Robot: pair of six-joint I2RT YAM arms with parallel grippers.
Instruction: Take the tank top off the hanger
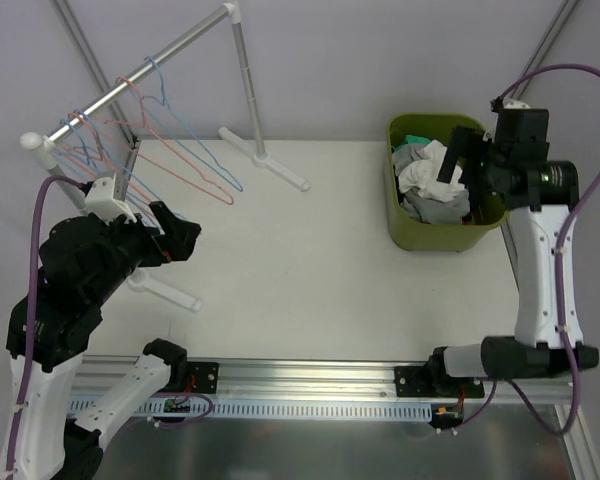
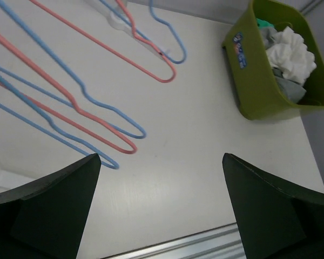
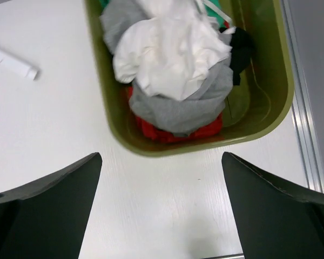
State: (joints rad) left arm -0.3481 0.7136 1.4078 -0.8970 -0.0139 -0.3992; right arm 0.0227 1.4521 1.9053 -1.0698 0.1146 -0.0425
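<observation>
- Tank top: from overhead I can find none on the wire hangers. They hang bare from the rail, well left of the green bin. I judge it lies among the clothes heaped in that bin. The right hand hovers over the bin, and the left hand sits far left of it.
- Left wrist view: the fingers stand apart, holding nothing, above bare tabletop left of the bin.
- Right wrist view: this hand's fingers are apart and empty too, just short of the bin, where a white garment lies atop grey and red ones.
- To my eye the removal looks finished. The next move calls only for drawing both arms clear.
</observation>
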